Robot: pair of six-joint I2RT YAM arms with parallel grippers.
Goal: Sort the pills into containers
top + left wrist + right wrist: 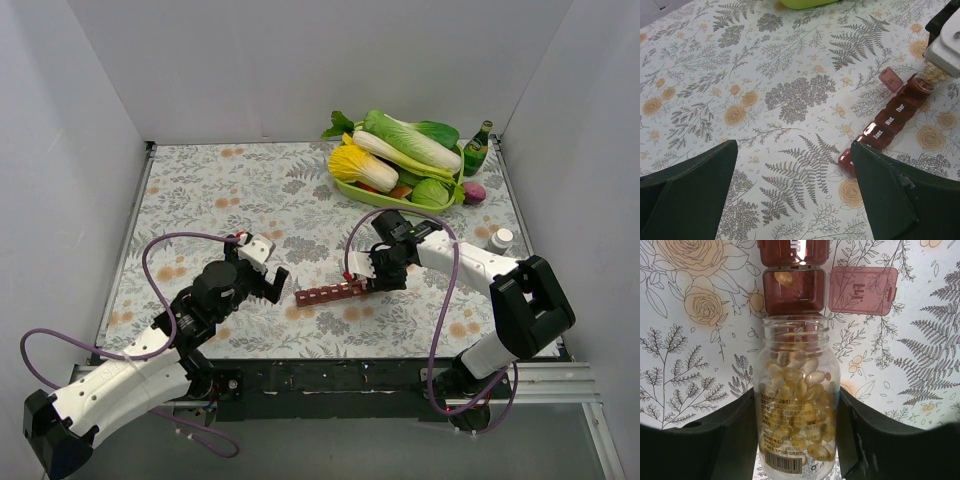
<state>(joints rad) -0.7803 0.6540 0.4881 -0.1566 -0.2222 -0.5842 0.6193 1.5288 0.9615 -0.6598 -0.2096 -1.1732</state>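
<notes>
A dark red pill-organizer strip (330, 292) lies on the floral cloth between the arms; it also shows in the left wrist view (890, 122) and the right wrist view (795, 290). One compartment is open, its lid (862, 291) flipped to the side, with one yellow pill (785, 278) inside. My right gripper (377, 268) is shut on a clear uncapped bottle (797, 400) of yellow softgel pills, tilted with its mouth over the open compartment. My left gripper (275, 282) is open and empty, its right finger (890, 195) beside the strip's near end.
A green tray (350, 185) of toy vegetables stands at the back right, with a green bottle (477, 148) and a purple thing (473, 191) beside it. A white cap (500, 239) lies near the right edge. Purple cables loop off both arms.
</notes>
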